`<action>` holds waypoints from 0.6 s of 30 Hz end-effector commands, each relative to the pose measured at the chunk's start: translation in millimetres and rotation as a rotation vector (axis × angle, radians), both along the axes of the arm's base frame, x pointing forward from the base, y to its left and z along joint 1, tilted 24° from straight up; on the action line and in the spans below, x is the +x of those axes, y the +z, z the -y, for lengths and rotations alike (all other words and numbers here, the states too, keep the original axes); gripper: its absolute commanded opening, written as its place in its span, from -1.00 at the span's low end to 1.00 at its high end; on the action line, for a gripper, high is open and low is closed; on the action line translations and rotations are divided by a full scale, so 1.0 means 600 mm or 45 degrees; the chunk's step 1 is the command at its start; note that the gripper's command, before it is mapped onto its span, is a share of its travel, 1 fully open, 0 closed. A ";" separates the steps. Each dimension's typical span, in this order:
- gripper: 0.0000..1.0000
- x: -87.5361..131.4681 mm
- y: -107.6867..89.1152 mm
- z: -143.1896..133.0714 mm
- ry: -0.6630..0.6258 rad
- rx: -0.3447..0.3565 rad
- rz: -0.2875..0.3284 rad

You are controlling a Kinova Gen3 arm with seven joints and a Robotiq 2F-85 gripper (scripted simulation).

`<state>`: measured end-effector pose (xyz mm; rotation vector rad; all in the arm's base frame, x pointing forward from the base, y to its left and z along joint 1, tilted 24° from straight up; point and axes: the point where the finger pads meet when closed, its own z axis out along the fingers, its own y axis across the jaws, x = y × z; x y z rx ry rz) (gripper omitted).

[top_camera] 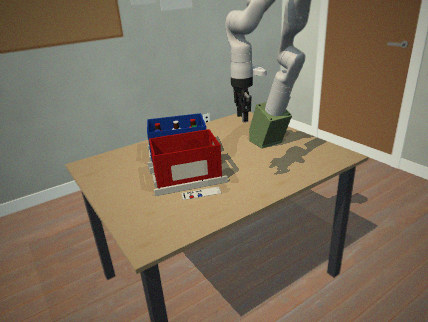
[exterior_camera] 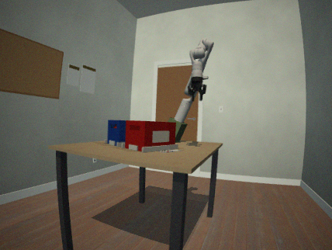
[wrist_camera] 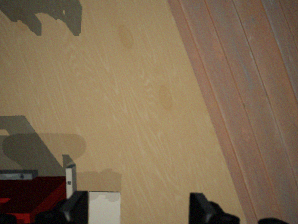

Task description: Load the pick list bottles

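Up over counter (top_camera: 280, 165), fingers (top_camera: 244, 109) half apart, holding nothing. Bottles (top_camera: 175, 124) upright in blue crate (top_camera: 155, 125), 12 o'clock of red crate (top_camera: 186, 159). Probably rigid, slick, tippy; grab necks from above.

Grey walls (exterior_camera: 233, 58) are enclosing the room, with a brown door (top_camera: 367, 70) standing shut and a corkboard (exterior_camera: 29, 71) hanging beside two paper sheets (exterior_camera: 81, 78). Reddish floor planks (exterior_camera: 252, 217) are catching the wooden counter's (top_camera: 280, 165) dark shadow (exterior_camera: 151, 213).
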<state>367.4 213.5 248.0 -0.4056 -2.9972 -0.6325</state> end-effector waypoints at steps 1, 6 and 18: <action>0.34 0.016 -0.009 0.006 0.000 0.001 0.002; 0.34 0.049 -0.030 0.020 -0.001 0.001 0.002; 0.34 0.114 -0.074 0.047 -0.001 0.001 0.002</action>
